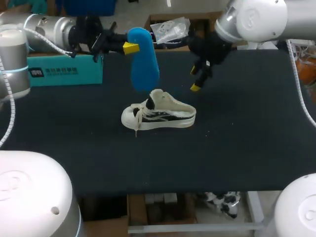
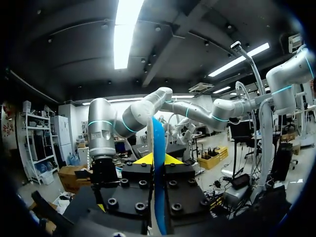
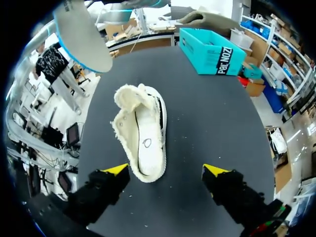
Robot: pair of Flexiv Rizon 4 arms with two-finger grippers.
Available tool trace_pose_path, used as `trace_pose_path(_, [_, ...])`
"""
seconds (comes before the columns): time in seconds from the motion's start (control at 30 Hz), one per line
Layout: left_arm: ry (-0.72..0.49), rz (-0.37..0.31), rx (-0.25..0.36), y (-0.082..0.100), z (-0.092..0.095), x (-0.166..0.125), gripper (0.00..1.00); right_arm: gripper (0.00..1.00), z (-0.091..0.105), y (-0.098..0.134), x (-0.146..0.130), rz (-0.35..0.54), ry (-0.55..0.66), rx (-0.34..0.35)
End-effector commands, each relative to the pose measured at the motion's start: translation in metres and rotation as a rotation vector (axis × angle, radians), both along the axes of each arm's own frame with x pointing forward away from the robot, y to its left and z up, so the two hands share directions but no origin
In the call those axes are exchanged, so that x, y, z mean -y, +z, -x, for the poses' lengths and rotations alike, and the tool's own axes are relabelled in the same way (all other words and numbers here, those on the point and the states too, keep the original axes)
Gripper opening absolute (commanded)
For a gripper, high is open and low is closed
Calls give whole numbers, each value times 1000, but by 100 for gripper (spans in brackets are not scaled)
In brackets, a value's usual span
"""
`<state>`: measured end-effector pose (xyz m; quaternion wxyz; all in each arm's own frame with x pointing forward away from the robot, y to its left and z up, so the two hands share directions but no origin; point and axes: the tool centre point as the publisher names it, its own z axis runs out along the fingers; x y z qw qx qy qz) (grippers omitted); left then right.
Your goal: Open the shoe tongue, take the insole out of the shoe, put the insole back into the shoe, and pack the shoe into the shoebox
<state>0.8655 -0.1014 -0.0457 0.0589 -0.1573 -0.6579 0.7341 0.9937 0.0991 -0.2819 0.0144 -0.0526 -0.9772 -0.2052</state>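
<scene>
Left gripper point(image 2: 158, 160): its two yellow fingers are squeezing the top end of the blue insole point(image 1: 144, 61), one on each side.
Right gripper point(image 3: 165, 170): its fingers are standing wide apart and holding nothing. It is hanging just above and to the far right of the shoe point(image 1: 158, 113).
Insole: it is hanging down in the air from the left gripper. Its low end is floating high in the air, well clear of the shoe.
Shoe: it is sitting in the middle of the table point(image 1: 247, 148) with its fuzzy mouth wide open, and nobody is holding it.
Slip worry: the insole is being held at one end only, so I think it may swing or slide out on the way down.
Push worry: if the insole is poking the fuzzy rim and not the hole, it may fold up or shove the loose shoe away.
Bump worry: both arms are hanging over the table, so they may knock each other.
Shoebox point(image 1: 64, 69): it is sitting at the far left, well apart from the shoe and right by the left arm, which may knock it.
Room: the shoe is lying far from every table edge, with lots of dark cloth showing on the near and right sides.
</scene>
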Motion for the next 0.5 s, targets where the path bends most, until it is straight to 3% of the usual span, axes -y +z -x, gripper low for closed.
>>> trace_pose_path(0.03, [285, 42, -61, -14, 22, -41, 0, 100, 6, -5, -22, 296, 1, 12])
trace_pose_path(0.27, [356, 42, -123, -34, 30, -82, 0, 100, 5, -19, -44, 397, 8, 42])
trace_pose_path(0.5, [400, 58, -153, -46, 42, -113, 0, 100, 2, -30, -54, 426, 8, 60])
